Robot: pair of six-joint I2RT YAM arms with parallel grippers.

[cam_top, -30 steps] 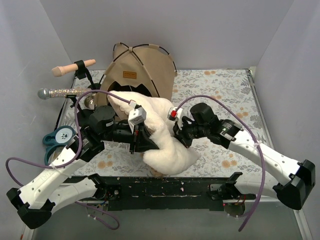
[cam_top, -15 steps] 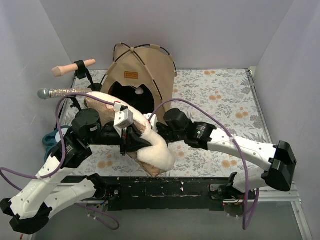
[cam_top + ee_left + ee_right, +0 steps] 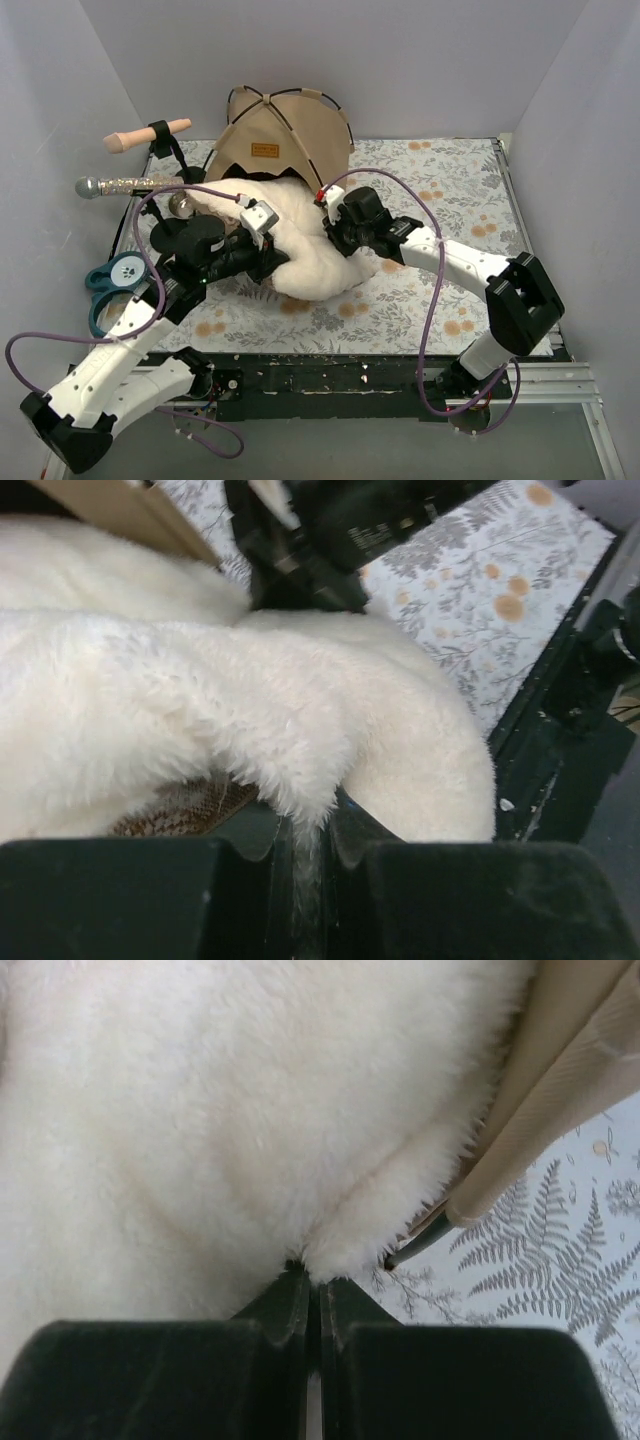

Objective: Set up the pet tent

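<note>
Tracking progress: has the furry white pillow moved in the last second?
Yes: the pillow shifted rearward and left, now pressed against the pet tent doorway.

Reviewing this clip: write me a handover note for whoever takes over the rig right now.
Left gripper: shut on the left side of the cream pillow.
Right gripper: shut on the pillow's right side.
Pet tent: standing, poles arched, at the back left of the table; the pillow lies right in front of it.
Done: tent erected.
Left: probably push the pillow into the tent, then release.
</note>
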